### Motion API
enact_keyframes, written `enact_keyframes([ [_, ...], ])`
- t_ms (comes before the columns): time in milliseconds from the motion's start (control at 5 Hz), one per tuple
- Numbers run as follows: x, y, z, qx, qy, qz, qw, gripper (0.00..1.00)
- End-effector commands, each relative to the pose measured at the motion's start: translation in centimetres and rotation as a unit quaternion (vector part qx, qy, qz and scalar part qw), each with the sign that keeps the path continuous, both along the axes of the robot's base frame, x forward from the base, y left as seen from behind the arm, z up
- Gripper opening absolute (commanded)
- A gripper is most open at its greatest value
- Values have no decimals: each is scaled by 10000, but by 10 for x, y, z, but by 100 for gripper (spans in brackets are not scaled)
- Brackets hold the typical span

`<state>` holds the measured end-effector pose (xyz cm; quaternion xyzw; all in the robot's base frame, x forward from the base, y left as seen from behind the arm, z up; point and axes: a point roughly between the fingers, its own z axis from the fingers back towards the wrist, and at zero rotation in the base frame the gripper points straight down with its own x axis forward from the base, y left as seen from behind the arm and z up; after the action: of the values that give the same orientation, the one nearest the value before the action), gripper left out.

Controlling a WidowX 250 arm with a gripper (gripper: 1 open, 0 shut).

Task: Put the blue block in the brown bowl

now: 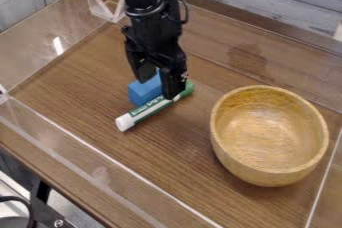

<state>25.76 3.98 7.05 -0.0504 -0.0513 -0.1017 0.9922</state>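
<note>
The blue block (144, 92) rests on the wooden table, left of centre. My gripper (156, 76) points straight down right over it, open, with one black finger on each side of the block's top. The fingers hide part of the block, and I cannot tell whether they touch it. The brown bowl (270, 134) stands empty on the table to the right, well apart from the block.
A white marker with a green cap (151, 109) lies against the block's front side, slanting toward the lower left. Clear plastic walls (54, 32) fence the table at the left, back and front. A white wall runs behind.
</note>
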Motion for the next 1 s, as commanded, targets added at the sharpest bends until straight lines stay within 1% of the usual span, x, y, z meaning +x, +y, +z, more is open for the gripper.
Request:
enact_keyframes([
  [0, 6, 5, 4, 35, -175, 25, 9998, 100],
  [200, 6, 6, 1, 36, -168, 18, 9999, 0],
  [400, 7, 7, 3, 35, -147, 45, 9999, 0],
  [800, 12, 9, 14, 40, -116, 150, 9998, 0],
])
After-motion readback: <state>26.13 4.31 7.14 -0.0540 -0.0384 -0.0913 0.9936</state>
